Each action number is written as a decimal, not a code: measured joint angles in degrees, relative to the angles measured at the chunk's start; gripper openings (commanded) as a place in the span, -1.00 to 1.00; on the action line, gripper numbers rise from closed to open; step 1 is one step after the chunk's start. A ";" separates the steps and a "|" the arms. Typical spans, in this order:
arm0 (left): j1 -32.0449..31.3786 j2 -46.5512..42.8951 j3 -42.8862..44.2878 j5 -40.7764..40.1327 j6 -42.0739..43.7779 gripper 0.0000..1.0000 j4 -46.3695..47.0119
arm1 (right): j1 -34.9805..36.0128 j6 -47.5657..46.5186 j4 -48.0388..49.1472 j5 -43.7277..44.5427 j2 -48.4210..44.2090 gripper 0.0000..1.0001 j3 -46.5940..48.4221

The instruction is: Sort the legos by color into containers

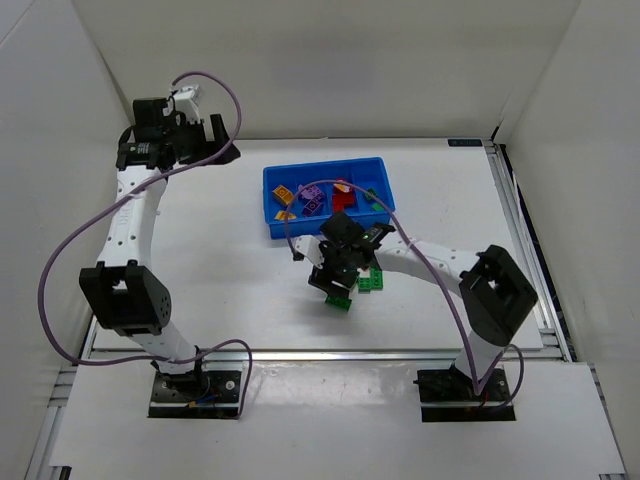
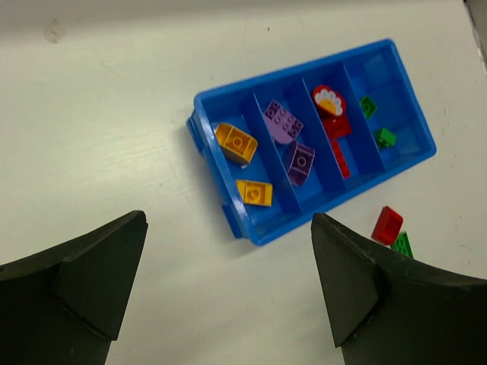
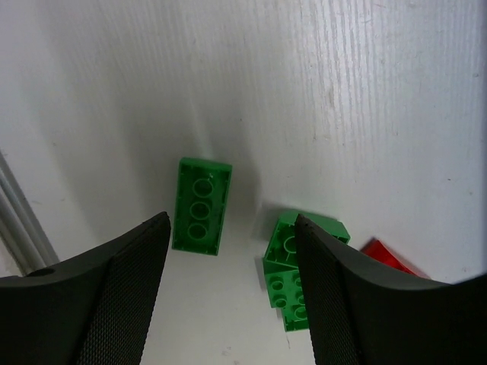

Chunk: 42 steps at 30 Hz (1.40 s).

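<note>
Right fingers (image 3: 91,304), half-spread and empty, hang over a green brick (image 3: 202,205). The green neighbour (image 3: 300,266) at 4 o'clock might snag them. Left fingers (image 2: 76,281) are wide.

One finger (image 3: 380,312) of my right gripper (image 3: 232,226) hides part of a red lego (image 3: 383,250) and of a green lego (image 3: 281,266); their full shapes I cannot tell.

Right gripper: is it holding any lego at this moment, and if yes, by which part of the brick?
Nothing is held. The right gripper is open above the table; a long green lego lies flat below it, not gripped.
</note>
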 measured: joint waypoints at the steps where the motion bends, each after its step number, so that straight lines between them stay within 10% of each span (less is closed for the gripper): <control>1: -0.09 0.00 -0.81 0.02 0.20 0.99 -0.59 | 0.24 0.59 0.50 0.74 0.50 0.40 -0.20; 27: -0.13 -1.01 -2.25 -1.14 1.51 0.99 -0.96 | 5.11 3.78 5.01 5.55 3.67 0.37 -7.10; 35: -0.13 -0.90 -2.25 -1.46 1.66 0.99 -0.96 | 5.11 4.33 6.56 5.53 3.85 -0.54 -7.10; 42: -0.13 -0.33 -2.27 -1.53 1.68 0.99 -0.96 | 5.05 4.98 1.46 5.64 3.65 -0.79 -3.10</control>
